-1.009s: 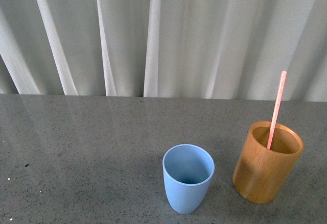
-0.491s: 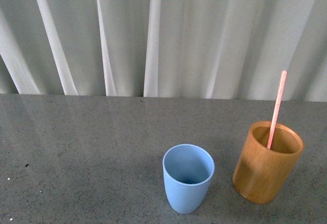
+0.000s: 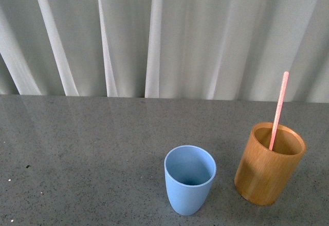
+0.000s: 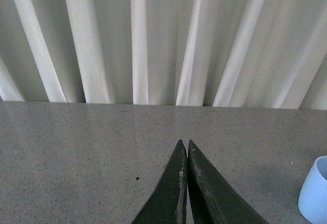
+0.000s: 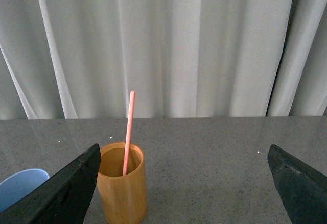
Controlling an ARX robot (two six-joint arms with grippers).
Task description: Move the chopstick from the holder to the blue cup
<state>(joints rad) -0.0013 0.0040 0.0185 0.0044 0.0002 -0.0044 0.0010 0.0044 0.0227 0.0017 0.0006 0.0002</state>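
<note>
Now chopstick (image 3: 278, 110) inside holder (image 3: 264, 177), blue cup (image 3: 188, 187) beside.

Views toward curtain (image 3: 154, 35), blue cup (image 3: 189, 179) shared

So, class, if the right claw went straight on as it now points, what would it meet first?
Probably the wooden holder: it stands just ahead of one finger of the open right claw, off its midline. Depth is unclear.

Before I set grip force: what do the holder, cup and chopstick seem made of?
The holder looks like bamboo or wood: smooth, orange-brown, with a faint sheen. The cup is probably plastic, in an even, matte light blue. The chopstick is uniformly pink, perhaps plastic, but too thin to tell.
</note>
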